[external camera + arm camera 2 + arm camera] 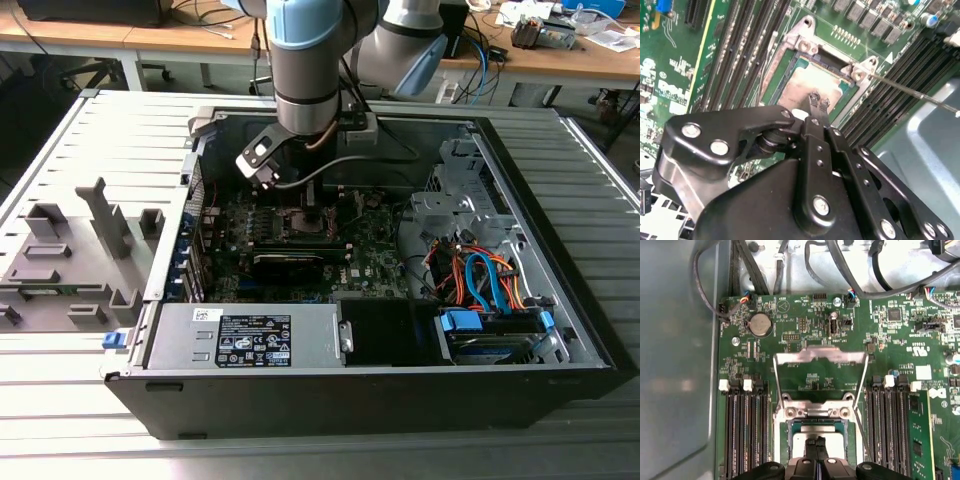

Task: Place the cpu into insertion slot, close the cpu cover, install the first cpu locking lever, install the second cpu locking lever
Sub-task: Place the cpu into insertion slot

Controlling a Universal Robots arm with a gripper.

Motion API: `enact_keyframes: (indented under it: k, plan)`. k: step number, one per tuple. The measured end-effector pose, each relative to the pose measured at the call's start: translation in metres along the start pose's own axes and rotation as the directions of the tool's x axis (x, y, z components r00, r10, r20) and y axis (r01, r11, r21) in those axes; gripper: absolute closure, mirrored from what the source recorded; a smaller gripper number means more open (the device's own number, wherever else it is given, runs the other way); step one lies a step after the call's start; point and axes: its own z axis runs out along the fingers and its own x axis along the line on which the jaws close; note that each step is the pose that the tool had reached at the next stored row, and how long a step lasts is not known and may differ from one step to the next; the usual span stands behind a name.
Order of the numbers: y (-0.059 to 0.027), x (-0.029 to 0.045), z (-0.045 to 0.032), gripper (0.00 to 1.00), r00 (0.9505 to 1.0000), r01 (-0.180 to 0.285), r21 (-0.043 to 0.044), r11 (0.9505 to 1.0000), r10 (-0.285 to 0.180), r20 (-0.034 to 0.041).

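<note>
Pinched narrow around nothing, the tool (819, 101) hovers directly above the cpu (799, 86) lying in the insertion slot (816, 413) beneath its tips, while the cpu cover (820, 358) stands flipped open beyond, probably to leave access.

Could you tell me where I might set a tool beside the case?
The slatted table is bare on the exterior view's right of the case; a grey fixture takes that view's left; cables and the hand crowd inside.
</note>
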Motion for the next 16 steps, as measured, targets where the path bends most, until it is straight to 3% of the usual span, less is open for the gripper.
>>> enact_keyframes:
  k: [2,3,6,8,11,16]
  plan:
    - [0.0034,0.0000,0.0003,0.89,1.0000,-0.001,0.0090,1.0000,0.001,0.0001]
    - [0.0049,0.0000,0.0005,0.89,1.0000,-0.001,0.0186,0.9998,0.001,0.0003]
    - [0.0082,0.0001,0.0007,0.89,1.0000,-0.002,0.0583,0.9983,0.002,0.0024]
    - [0.0115,0.0001,0.0007,0.89,1.0000,-0.003,0.0802,0.9968,0.003,0.0033]
    - [0.0122,0.0002,-0.0005,0.89,1.0000,0.008,0.0816,0.9966,-0.008,0.0021]
    - [0.0124,0.0001,-0.0026,0.89,0.9946,0.103,0.0829,0.9912,-0.103,-0.0050]
